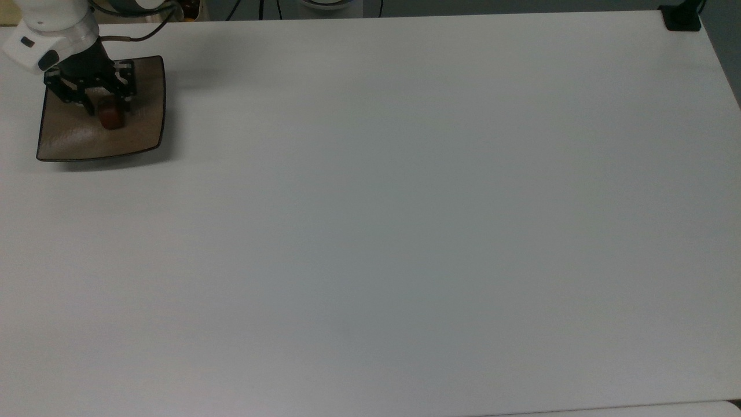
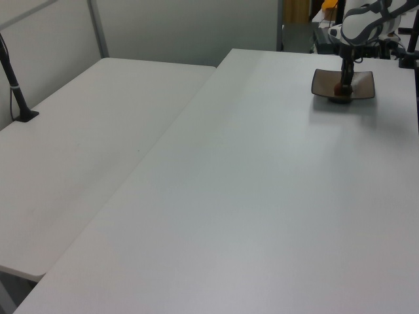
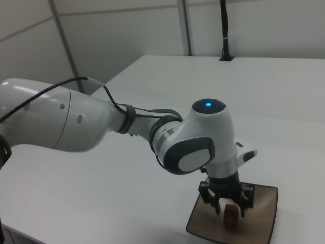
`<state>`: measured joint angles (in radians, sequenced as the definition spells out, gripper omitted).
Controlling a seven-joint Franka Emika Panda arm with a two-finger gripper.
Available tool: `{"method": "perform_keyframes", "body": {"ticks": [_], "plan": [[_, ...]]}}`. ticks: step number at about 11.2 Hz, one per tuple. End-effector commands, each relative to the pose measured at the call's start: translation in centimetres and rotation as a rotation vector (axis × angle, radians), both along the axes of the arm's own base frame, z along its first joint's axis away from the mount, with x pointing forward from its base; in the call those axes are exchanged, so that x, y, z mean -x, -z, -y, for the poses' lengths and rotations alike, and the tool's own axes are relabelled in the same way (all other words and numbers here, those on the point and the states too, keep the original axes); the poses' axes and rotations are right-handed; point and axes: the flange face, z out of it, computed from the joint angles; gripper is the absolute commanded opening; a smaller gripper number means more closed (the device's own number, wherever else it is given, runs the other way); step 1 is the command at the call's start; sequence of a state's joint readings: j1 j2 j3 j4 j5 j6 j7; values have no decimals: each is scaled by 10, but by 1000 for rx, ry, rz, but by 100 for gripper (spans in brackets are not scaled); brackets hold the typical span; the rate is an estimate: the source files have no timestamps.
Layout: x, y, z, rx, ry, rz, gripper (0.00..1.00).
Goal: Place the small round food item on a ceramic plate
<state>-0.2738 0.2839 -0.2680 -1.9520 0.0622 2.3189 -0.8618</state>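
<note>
On ceramic plate (image 1: 69, 139): food item (image 1: 109, 117) | end effector (image 1: 106, 108) spread (base hidden)

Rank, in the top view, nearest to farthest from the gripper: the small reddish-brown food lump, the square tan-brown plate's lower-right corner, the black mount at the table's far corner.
1. Small reddish-brown food lump: between the fingers of the gripper.
2. Lower-right corner of the square tan-brown ceramic plate: just below and right of the gripper.
3. Black mount: the top view's upper right corner, across the white table.

a broad white counter (image 1: 405, 231) carries a square tan-brown ceramic plate (image 1: 75, 139) near the top view's upper left corner; a black mount base (image 1: 682, 18) sits at the top view's upper right corner.
</note>
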Motion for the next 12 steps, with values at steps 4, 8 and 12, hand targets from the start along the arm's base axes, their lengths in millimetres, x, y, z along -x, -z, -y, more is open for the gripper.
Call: {"method": "perform_keyframes", "body": {"ticks": [4,8,12], "plan": [[-20,-93,-48,-60,86,23,100],[-31,-214,-137,-124,297,56,100],[-6,-271,-230,-176,277,10,100]]}}
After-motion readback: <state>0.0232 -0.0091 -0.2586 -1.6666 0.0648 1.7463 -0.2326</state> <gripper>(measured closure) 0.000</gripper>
